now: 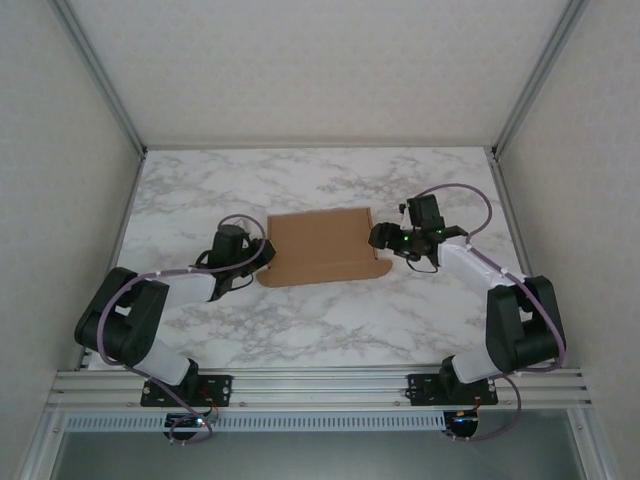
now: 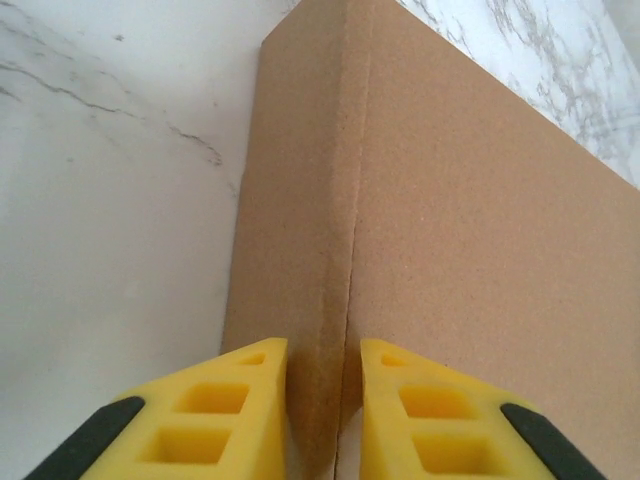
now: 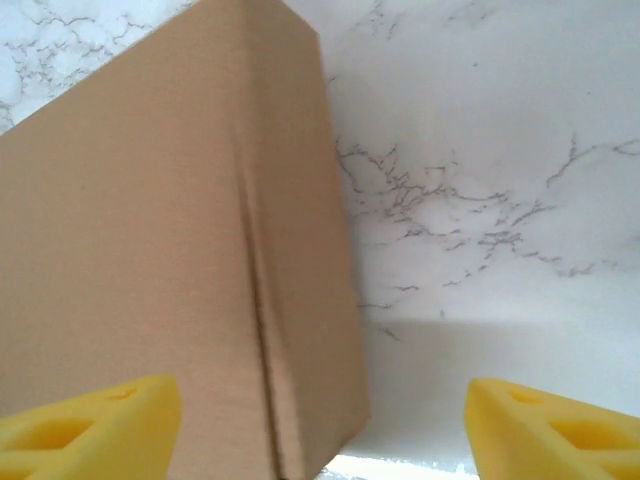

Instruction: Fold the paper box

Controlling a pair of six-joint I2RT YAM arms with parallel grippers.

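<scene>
Marble table (image 1: 330, 325) beneath brown paper box (image 1: 320, 248)

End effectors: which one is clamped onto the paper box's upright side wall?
The left end effector: its yellow fingers pinch the paper box's raised wall. The right end effector's fingers stand wide apart, gripping nothing.

The paper box (image 1: 322, 247) is made of plain brown cardboard, matt and finely grained, with a pressed crease line. The table (image 1: 300, 330) is finished in a white marble pattern with grey veins, smooth and faintly glossy. The fingers (image 2: 225, 410) of the left gripper (image 2: 322, 345) and the right gripper (image 3: 322, 385) are formed of matt yellow cellular material. A ribbed bare-metal rail (image 1: 320, 385) is set at the table's 6 o'clock. The left arm (image 1: 185, 288) and right arm (image 1: 470, 265) are shelled in smooth white plastic.
</scene>
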